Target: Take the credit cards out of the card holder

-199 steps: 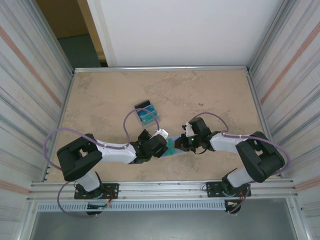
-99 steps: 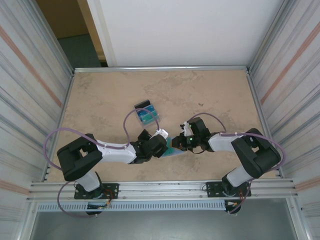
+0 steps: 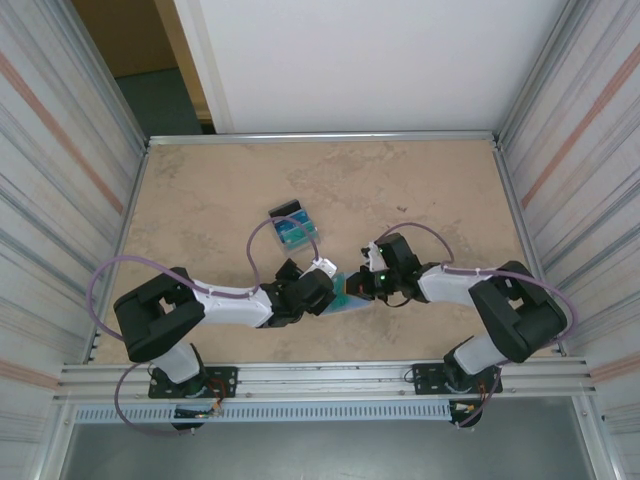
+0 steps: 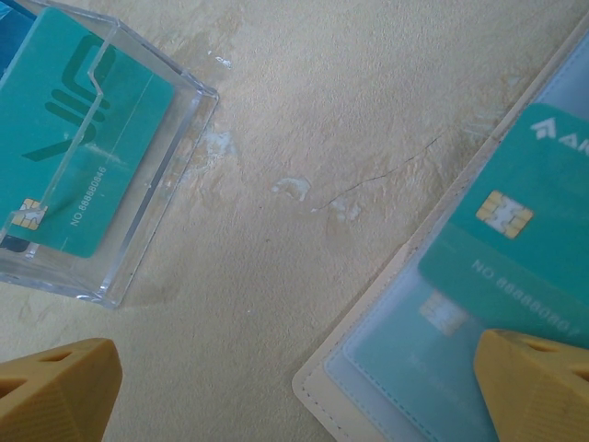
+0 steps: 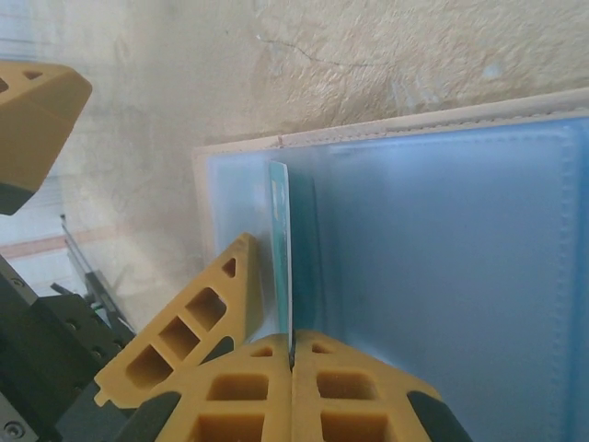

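The card holder lies open on the table, with a beige rim and pale blue-grey sleeves. A teal credit card sticks partway out of a sleeve, and another shows faintly inside the sleeve below it. My right gripper is shut on this teal card's edge, seen edge-on. My left gripper is open wide, with one fingertip down on the holder and the other over bare table. From above, both grippers meet at the holder.
A clear plastic box holding a teal card sits just beyond the left gripper, at mid-table in the top view. Striped, curtain-like walls close in the table on the left and right.
The right gripper has edged slightly left toward the holder and stays shut on the card. The left arm has not moved.
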`<state>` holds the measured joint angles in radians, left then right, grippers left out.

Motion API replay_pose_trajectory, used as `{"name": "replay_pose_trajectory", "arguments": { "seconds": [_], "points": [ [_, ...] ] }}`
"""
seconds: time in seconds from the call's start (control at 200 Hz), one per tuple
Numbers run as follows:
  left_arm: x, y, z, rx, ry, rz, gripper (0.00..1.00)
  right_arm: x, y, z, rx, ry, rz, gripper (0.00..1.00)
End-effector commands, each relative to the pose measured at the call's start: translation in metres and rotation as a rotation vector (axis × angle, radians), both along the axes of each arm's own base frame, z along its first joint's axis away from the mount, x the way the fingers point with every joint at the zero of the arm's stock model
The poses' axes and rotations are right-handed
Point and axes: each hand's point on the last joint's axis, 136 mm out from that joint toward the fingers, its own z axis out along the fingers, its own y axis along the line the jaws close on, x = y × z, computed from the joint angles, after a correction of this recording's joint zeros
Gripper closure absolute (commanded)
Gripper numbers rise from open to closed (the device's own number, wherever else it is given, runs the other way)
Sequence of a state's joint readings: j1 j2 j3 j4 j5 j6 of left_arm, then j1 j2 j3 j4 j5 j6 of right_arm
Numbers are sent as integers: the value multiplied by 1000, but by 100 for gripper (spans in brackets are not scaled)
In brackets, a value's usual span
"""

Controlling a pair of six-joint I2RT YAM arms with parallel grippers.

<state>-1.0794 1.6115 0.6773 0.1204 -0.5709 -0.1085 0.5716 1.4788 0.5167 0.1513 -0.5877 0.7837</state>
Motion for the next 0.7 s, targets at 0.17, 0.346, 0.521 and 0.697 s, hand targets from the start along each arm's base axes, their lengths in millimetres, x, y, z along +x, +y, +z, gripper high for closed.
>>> {"name": "replay_pose_trajectory", "arguments": {
  "seconds": [0.17, 0.346, 0.521, 0.697],
  "points": [
    [2, 9, 23, -9, -32, 24, 1, 3, -23, 14, -152, -100, 2, 100],
    [8, 19, 52, -53, -91, 94, 1, 5, -28, 36, -149, -188, 8, 100],
    [10, 34, 92, -136, -170, 163, 1, 6, -29, 68, -98, -315, 2, 100],
    [8, 48, 133, -302, -219, 188, 1, 7, -30, 113, -16, -490, -12, 100]
  ]
}}
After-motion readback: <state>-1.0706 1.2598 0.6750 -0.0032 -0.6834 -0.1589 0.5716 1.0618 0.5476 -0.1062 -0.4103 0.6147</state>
